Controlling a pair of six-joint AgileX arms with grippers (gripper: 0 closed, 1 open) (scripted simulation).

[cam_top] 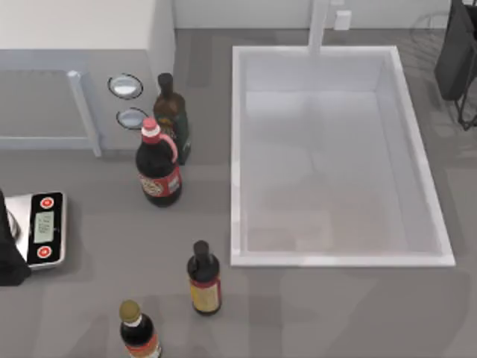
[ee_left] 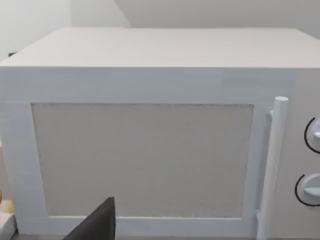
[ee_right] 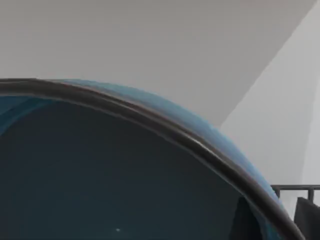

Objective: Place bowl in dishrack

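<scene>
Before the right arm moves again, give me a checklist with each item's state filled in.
1. Bowl close in front of the right wrist camera, teal inside and dark rim showing: ok.
2. Right gripper's hold on the bowl: cannot tell.
3. Dishrack wires at the table's far right corner beside the right arm: ok; bowl seated in it: cannot tell.
4. Sink basin holds nothing: ok.
5. Bottles stand upright left of the sink, away from the rack: ok.
6. Left arm parked at the left edge, facing the microwave: ok.

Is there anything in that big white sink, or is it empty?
Empty. From above, the sink shows only its bare pale floor and walls; the bottles all stand outside it, on the counter to its left.
</scene>
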